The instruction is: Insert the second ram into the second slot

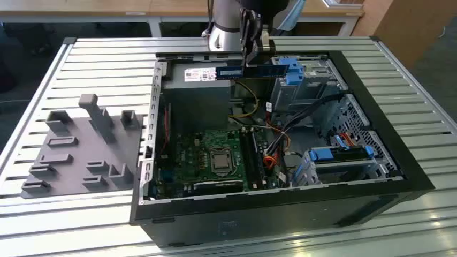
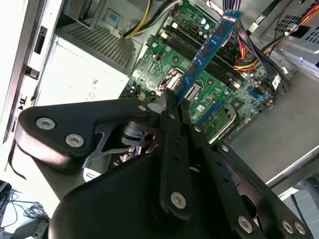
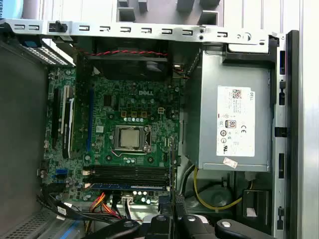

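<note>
In the exterior view the gripper [image 1: 250, 61] is pinched shut on the second ram [image 1: 271, 71], level above the open case's [image 1: 286, 211] far rim on a slatted table [image 1: 100, 59]. In the second wrist view the stick [image 2: 207, 50] hangs clear above the motherboard [image 2: 164, 59]. In the first wrist view the memory slots [image 3: 129, 173] lie unobstructed.

The grey metal robot arm [image 1: 225, 21] comes straight down above the far rim of the open black computer case [image 1: 286, 214]. Its black two-fingered gripper [image 1: 251, 63] points down over the case. Its fingers [image 2: 172, 139] are pinched onto the thin dark-blue circuit-board stick [image 2: 209, 45], which they hold level and clear of the case.
</note>
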